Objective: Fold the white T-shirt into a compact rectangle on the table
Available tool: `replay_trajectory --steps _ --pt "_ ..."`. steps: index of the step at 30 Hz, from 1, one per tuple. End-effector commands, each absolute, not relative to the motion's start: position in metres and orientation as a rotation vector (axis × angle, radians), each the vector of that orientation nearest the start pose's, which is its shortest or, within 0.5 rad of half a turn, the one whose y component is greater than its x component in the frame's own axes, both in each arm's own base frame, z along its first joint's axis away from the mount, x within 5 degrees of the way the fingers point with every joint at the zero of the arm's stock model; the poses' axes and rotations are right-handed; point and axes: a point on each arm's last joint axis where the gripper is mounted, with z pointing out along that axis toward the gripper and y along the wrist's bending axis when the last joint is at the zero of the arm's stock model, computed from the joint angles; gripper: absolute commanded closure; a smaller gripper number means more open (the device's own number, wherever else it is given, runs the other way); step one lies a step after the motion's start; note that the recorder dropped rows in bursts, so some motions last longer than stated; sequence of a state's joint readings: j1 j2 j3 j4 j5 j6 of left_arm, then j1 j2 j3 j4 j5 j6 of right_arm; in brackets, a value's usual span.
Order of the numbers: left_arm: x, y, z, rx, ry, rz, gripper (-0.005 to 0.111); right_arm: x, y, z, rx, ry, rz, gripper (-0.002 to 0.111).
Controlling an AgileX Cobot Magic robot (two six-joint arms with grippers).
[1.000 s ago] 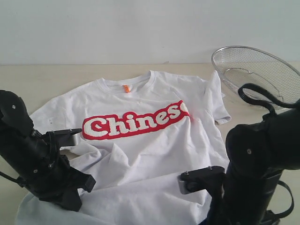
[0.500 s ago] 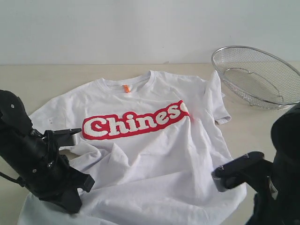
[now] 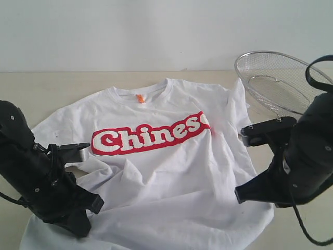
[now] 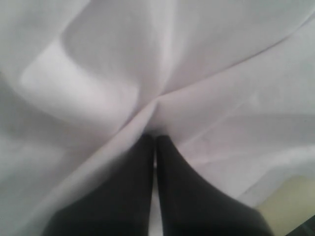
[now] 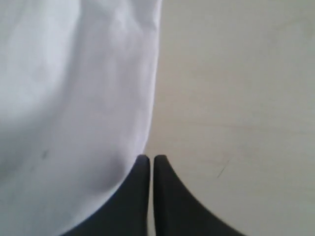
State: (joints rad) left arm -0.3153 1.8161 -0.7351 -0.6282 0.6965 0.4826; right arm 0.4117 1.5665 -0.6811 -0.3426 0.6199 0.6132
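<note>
**One rumpled white tee, face up on the table**

So the white T-shirt (image 3: 171,172) is lying face up on the pale beige table (image 3: 41,88). Its collar points to the far side and its hem sits down by the arms. The red "Chinese" lettering (image 3: 151,135) slants across the chest, and the last letter disappears into a crease. There's a tiny orange neck tag (image 3: 140,98) at the collar. The top half is fairly flat, while the bottom half is all wrinkles and bunched folds.

Head count: one shirt, one silver wire-mesh basket (image 3: 281,83) at the far right near the shirt's sleeve, and two pincers.

The left pincer (image 4: 155,136) is squeezed tight on a pinch of shirt fabric at the lower left, with creases fanning out from its tips. The right pincer (image 5: 151,157) is closed with nothing in it. It's over bare table, just beside the shirt's right edge.
</note>
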Motion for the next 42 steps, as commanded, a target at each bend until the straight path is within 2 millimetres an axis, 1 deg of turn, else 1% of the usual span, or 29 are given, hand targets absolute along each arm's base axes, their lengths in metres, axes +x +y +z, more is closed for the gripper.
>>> replay_trajectory --steps 1,5,8,13,15,20,24,31,33,37,40,42 --pt "0.233 -0.111 0.096 0.477 3.154 -0.571 0.102 0.251 0.067 0.143 -0.052 2.932 -0.245 0.108" --pt "0.233 -0.111 0.096 0.481 3.152 -0.574 0.102 0.259 0.065 0.133 -0.076 2.953 -0.259 0.108" --pt "0.233 -0.111 0.096 0.481 3.152 -0.574 0.102 0.265 0.069 0.129 -0.093 2.92 -0.209 0.108" --pt "0.234 -0.111 0.096 0.481 3.151 -0.572 0.102 0.265 0.072 0.126 -0.118 2.926 -0.164 0.108" --pt "0.234 -0.111 0.096 0.48 3.149 -0.571 0.102 0.263 0.075 0.126 -0.136 2.945 -0.117 0.108" --pt "0.234 -0.111 0.096 0.483 3.148 -0.571 0.102 0.258 0.088 0.126 -0.241 2.986 0.094 0.108" --pt "0.234 -0.111 0.096 0.483 3.148 -0.571 0.102 0.253 0.101 0.134 -0.287 2.968 0.223 0.108" --pt "0.234 -0.111 0.096 0.486 3.147 -0.571 0.102 0.237 0.128 0.166 -0.424 2.846 0.318 0.108" --pt "0.234 -0.111 0.096 0.486 3.147 -0.571 0.102 0.233 0.136 0.172 -0.474 2.823 0.362 0.108" --pt "0.234 -0.111 0.096 0.484 3.143 -0.567 0.102 0.224 0.162 0.179 -0.627 2.772 0.489 0.108" --pt "0.234 -0.111 0.096 0.48 3.141 -0.568 0.102 0.222 0.185 0.189 -0.684 2.693 0.571 0.108" --pt "0.234 -0.111 0.096 0.48 3.141 -0.568 0.102 0.222 0.197 0.195 -0.723 2.654 0.594 0.108"
